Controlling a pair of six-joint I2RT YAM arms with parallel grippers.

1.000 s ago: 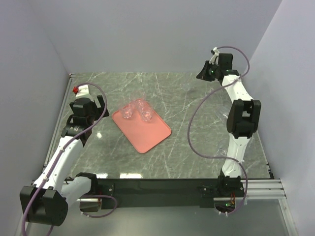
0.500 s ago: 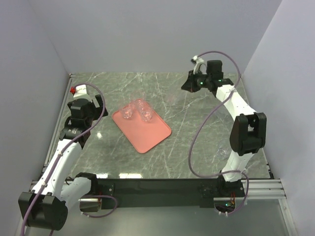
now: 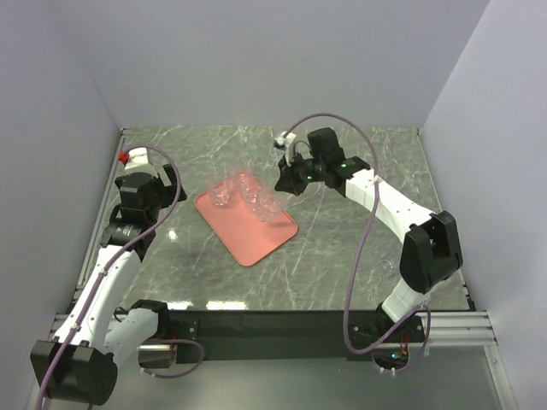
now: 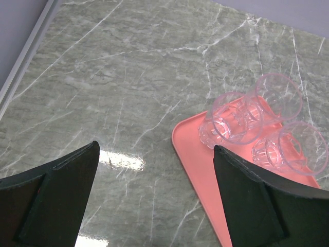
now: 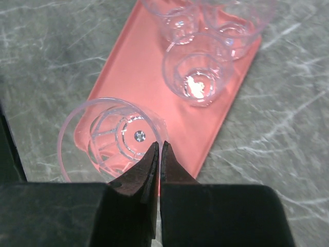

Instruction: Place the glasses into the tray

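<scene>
while the right claw [image 5: 158, 149] hangs over the near half of the tray [image 5: 128, 62], it has a fourth glass [image 5: 110, 136] pinched by the rim, fingers nipped almost together on the glass wall, one inside and one outside. that glass is upright, mouth up, and looks to be just above the pink, not yet set down. three glasses [image 4: 237, 118] already stand clustered at the tray's far end, so by my count the job is about half done. over on the other side, the left claw [image 4: 156, 149] is spread wide with nothing in it, hovering above the marble surface [image 3: 342, 248] just beside the tray's left edge. a glass left out on the surface can be faintly picked out from above, near the right arm's base.
</scene>
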